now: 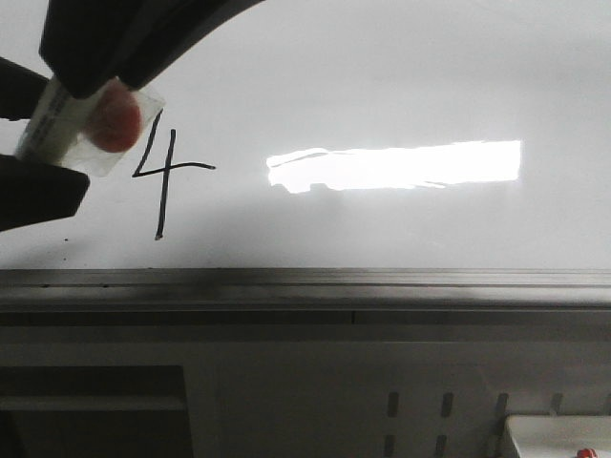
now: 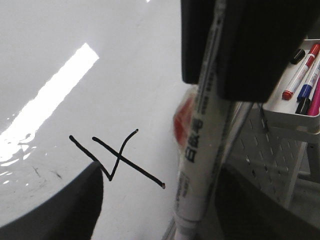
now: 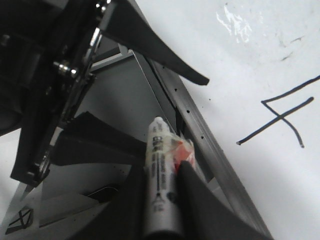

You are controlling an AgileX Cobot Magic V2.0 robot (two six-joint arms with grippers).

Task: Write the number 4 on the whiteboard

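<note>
The number 4 stands complete on the whiteboard, low and left of the bright reflection, above the grey rail. Just left of it, clear of the strokes, the marker lies tilted, clamped in the right gripper; the left gripper is still open, closing around it

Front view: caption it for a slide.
Thin black hand-drawn 4 on the glossy white whiteboard, white-barrelled marker beside it.
</note>
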